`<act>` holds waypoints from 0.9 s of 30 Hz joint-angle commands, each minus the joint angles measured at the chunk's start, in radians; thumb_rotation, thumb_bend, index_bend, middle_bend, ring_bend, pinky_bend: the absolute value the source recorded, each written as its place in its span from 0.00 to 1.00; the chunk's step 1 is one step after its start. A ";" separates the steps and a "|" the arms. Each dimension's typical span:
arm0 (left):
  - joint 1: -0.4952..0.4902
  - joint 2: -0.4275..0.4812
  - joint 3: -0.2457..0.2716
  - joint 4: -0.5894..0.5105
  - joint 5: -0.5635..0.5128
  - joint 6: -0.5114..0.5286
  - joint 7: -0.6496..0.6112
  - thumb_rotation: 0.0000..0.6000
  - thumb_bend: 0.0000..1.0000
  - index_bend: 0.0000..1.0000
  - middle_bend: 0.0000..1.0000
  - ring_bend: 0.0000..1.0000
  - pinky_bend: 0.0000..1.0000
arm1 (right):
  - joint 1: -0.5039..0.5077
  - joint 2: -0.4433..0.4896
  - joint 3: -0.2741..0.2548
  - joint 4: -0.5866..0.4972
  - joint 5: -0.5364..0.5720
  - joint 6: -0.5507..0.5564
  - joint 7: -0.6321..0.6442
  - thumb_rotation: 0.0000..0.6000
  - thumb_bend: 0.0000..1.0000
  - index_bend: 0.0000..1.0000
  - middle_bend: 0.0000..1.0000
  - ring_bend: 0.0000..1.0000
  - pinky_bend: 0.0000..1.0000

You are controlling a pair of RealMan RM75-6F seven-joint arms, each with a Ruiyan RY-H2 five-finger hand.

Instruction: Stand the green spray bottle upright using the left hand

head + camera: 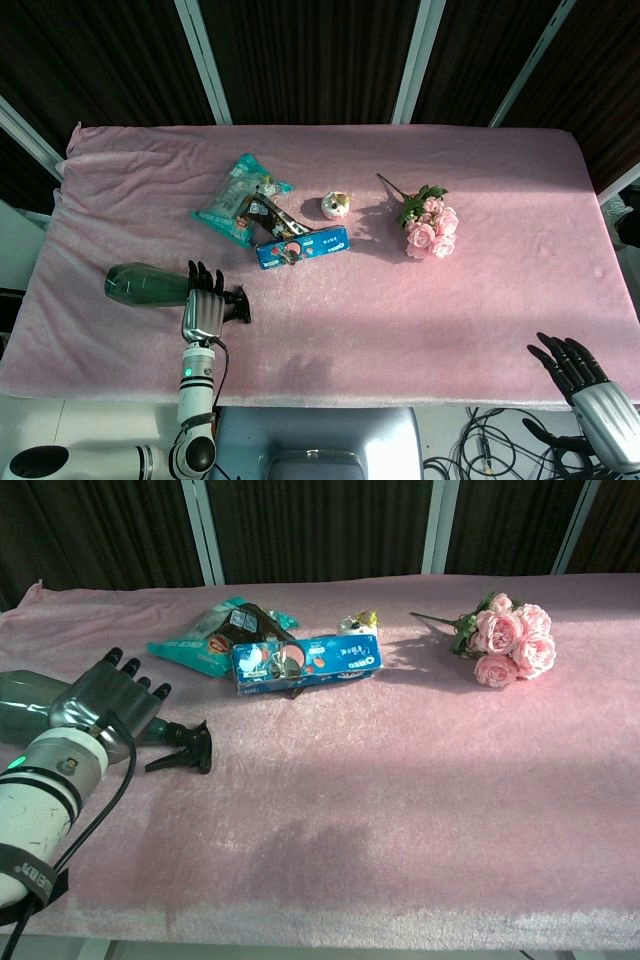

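The green spray bottle (140,283) (22,711) lies on its side at the left of the pink table. Its body points left and its black trigger head (238,304) (186,748) points right. My left hand (203,300) (110,700) is over the bottle's neck, back up, fingers stretched out across it and not wrapped around it. The neck is hidden beneath the hand. My right hand (572,365) hangs off the table's front right edge, fingers spread and empty; only the head view shows it.
Behind the bottle lie teal snack bags (238,200) (205,640) and a blue Oreo box (301,247) (306,663). A small white pot (336,206) stands beside them. A bunch of pink roses (430,225) (510,640) lies to the right.
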 commanded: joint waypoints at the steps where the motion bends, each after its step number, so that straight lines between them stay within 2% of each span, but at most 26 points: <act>1: -0.008 0.002 0.009 0.005 -0.005 0.006 -0.010 1.00 0.36 0.08 0.15 0.01 0.00 | 0.001 0.000 0.000 0.000 -0.001 -0.001 0.000 1.00 0.34 0.00 0.00 0.00 0.00; 8: -0.028 0.005 0.024 0.045 -0.036 -0.012 -0.035 1.00 0.36 0.15 0.17 0.02 0.00 | -0.004 0.003 0.000 0.004 0.005 0.005 0.006 1.00 0.34 0.00 0.00 0.00 0.00; 11: -0.042 0.005 0.032 0.082 -0.034 -0.036 -0.063 1.00 0.36 0.21 0.18 0.02 0.00 | -0.008 0.004 0.002 0.005 0.006 0.015 0.008 1.00 0.34 0.00 0.00 0.00 0.00; 14: -0.051 0.004 0.044 0.123 -0.028 -0.059 -0.094 1.00 0.36 0.30 0.23 0.03 0.00 | -0.014 0.007 0.004 0.008 0.012 0.027 0.018 1.00 0.34 0.00 0.00 0.00 0.00; 18: -0.058 0.008 0.063 0.160 -0.002 -0.081 -0.145 1.00 0.36 0.51 0.43 0.12 0.00 | -0.019 0.011 0.008 0.013 0.014 0.046 0.037 1.00 0.34 0.00 0.00 0.00 0.00; 22: -0.058 0.024 0.099 0.206 0.087 -0.086 -0.255 1.00 0.39 0.67 0.68 0.27 0.00 | -0.019 0.012 0.009 0.016 0.012 0.049 0.047 1.00 0.34 0.00 0.00 0.00 0.00; 25: -0.054 0.046 0.127 0.205 0.179 -0.054 -0.337 1.00 0.45 0.75 0.81 0.38 0.00 | -0.017 0.011 0.008 0.016 0.008 0.044 0.044 1.00 0.33 0.00 0.00 0.00 0.00; 27: -0.047 0.070 0.145 0.190 0.255 -0.026 -0.420 1.00 0.46 0.77 0.85 0.43 0.00 | -0.017 0.011 0.008 0.015 0.009 0.042 0.043 1.00 0.34 0.00 0.00 0.00 0.00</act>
